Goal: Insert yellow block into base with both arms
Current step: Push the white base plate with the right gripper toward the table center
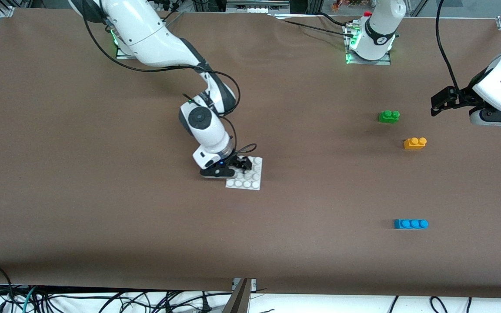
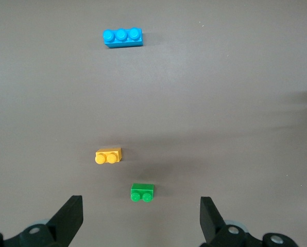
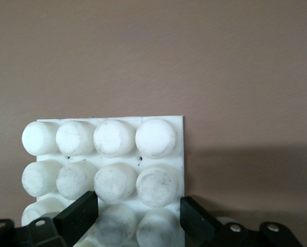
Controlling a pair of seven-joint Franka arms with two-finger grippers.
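Note:
The yellow block (image 1: 415, 143) (image 2: 108, 155) lies loose on the table toward the left arm's end, studs up. My left gripper (image 1: 439, 103) (image 2: 140, 218) hangs open over the table beside the green brick, with nothing between its fingers (image 2: 70, 216). The white studded base (image 1: 247, 183) (image 3: 164, 121) lies flat near the middle of the table. My right gripper (image 1: 241, 165) (image 3: 138, 216) is down on the base's edge farther from the front camera. It is shut on the base, with two studs between its fingers (image 3: 81, 212).
A green two-stud brick (image 1: 389, 116) (image 2: 142, 192) sits farther from the front camera than the yellow block. A blue three-stud brick (image 1: 410, 224) (image 2: 122, 37) lies nearer to that camera. Brown paper covers the table.

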